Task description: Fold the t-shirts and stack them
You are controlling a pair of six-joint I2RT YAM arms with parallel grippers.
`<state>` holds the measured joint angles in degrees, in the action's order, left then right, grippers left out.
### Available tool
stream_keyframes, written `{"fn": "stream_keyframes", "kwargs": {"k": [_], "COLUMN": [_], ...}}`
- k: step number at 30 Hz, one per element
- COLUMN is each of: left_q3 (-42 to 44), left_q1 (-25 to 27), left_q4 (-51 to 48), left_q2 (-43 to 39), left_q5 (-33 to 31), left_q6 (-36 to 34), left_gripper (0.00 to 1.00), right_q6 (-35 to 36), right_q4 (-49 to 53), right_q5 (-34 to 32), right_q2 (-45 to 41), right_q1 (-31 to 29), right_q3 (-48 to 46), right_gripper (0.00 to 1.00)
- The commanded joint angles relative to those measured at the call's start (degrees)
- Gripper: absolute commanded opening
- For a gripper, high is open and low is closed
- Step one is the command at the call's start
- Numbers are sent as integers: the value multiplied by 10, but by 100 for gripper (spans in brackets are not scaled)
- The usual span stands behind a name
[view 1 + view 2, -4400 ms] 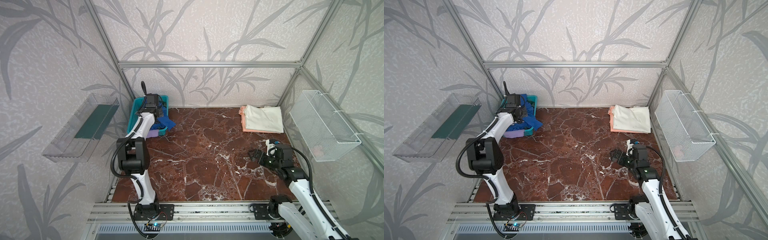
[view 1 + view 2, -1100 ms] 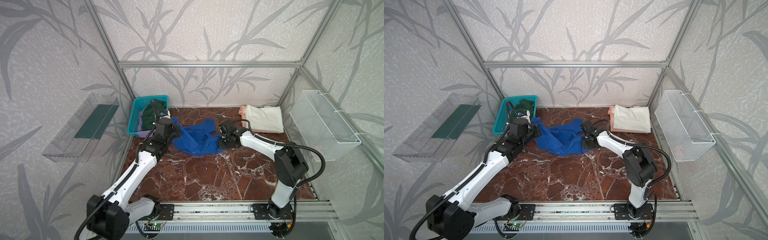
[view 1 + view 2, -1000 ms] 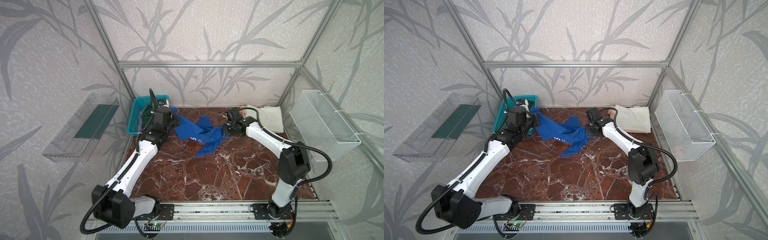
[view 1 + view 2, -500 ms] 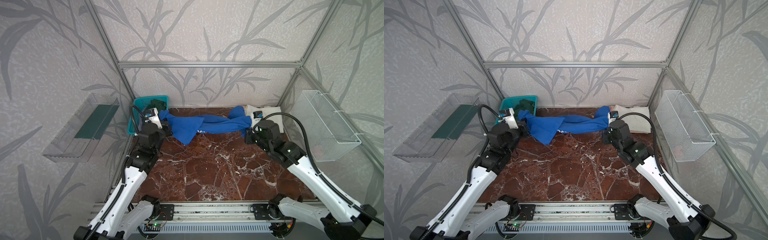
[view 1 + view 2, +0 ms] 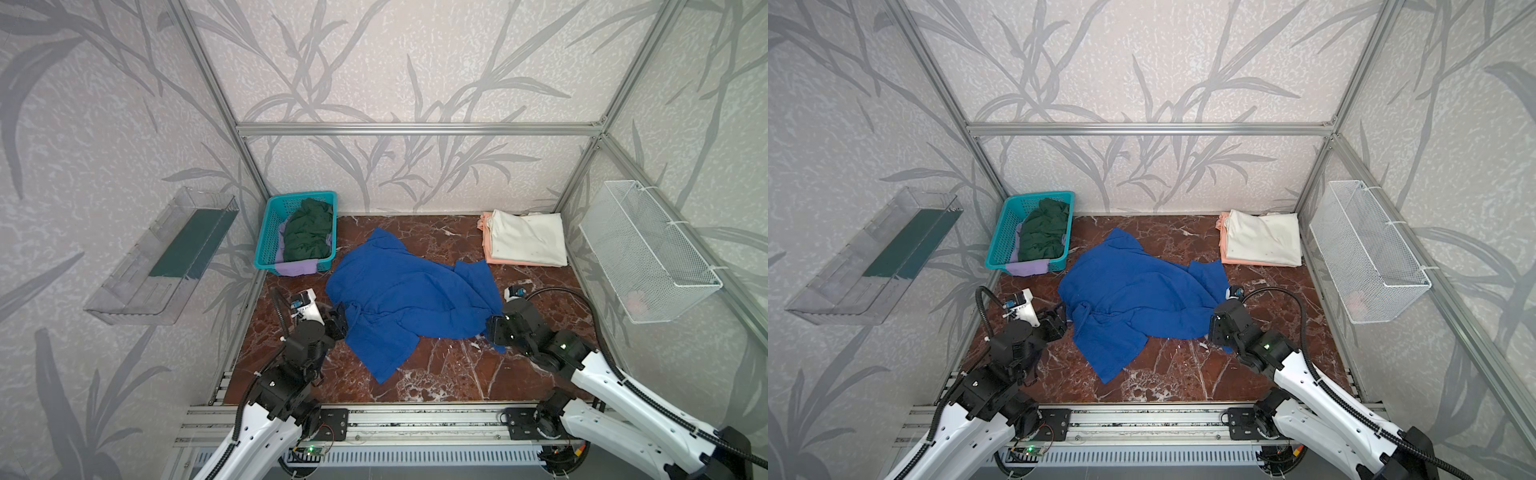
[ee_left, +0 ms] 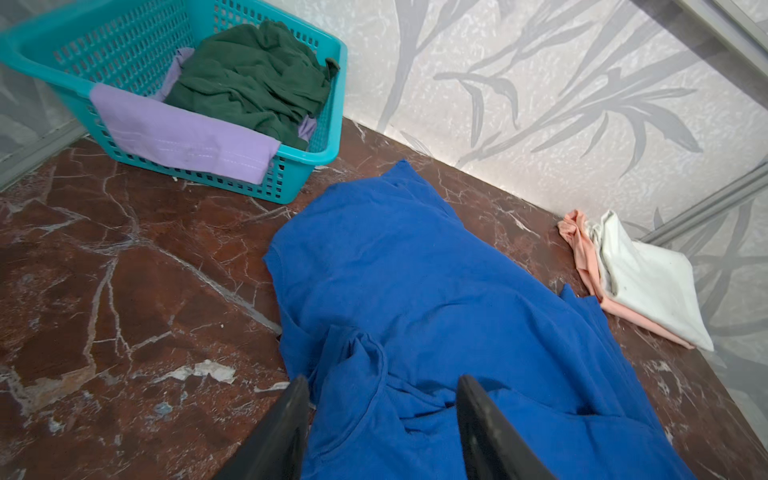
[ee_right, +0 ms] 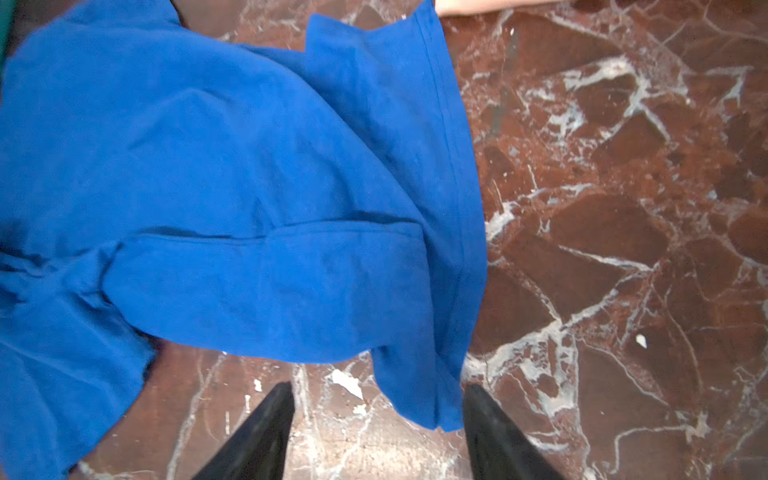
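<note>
L gripper [image 6: 380,384]: jaws parted wide, astride a bunched fold of blue tee [image 5: 407,299], not pinching. R gripper [image 7: 376,390]: parted too, tee's hem corner loose betw. fingers. Blue tee rumpled on table [image 5: 436,374], middle. Green tee [image 5: 309,237] & lavender tee [image 5: 293,268] in teal basket [image 5: 266,232], back L. White tee [image 5: 528,243] folded atop peach tee [image 5: 483,239], back R.

t-shirts [image 5: 407,299] [image 5: 309,235] [image 5: 295,268] [image 5: 528,239] [image 5: 519,262]: 5 | teal basket [image 5: 272,226]: 1 | grippers [image 6: 382,382] [image 7: 376,388]: 2 | wall bins [image 5: 162,257] [image 5: 648,253]: 2
</note>
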<state>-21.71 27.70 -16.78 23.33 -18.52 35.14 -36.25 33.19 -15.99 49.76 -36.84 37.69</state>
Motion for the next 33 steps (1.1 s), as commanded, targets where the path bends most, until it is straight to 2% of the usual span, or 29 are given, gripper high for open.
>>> {"fn": "stream_keyframes", "kwargs": {"k": [1, 8, 13, 18, 21, 23, 26, 30, 33], "left_q3": [-12, -25, -25, -35, -37, -44, -59, -56, -47], "left_q1": [2, 5, 8, 8, 8, 7, 7, 8, 7], "left_q4": [-14, 30, 33, 58, 83, 90, 72, 32, -49], "left_q2": [56, 252, 379, 452, 483, 504, 521, 478, 397], "left_q5": [-4, 79, 48, 50, 61, 71, 80, 92, 38], "left_q6": [12, 29, 38, 43, 52, 54, 59, 74, 106], "left_gripper": [59, 63, 69, 70, 59, 39, 1, 0, 0], "right_q6": [26, 71, 65, 58, 59, 54, 50, 44, 44], "right_q4": [-16, -58, -103, -74, -64, -59, -64, -77, -76], "right_q5": [19, 62, 128, 161, 162, 167, 170, 175, 176], "right_q2": [56, 252, 391, 501, 543, 561, 579, 600, 617], "right_q1": [-1, 10, 44, 53, 64, 78, 102, 124, 130], "right_q3": [63, 168, 235, 320, 348, 362, 367, 367, 378], "right_gripper": [70, 71, 69, 67, 67, 67, 66, 66, 66]}}
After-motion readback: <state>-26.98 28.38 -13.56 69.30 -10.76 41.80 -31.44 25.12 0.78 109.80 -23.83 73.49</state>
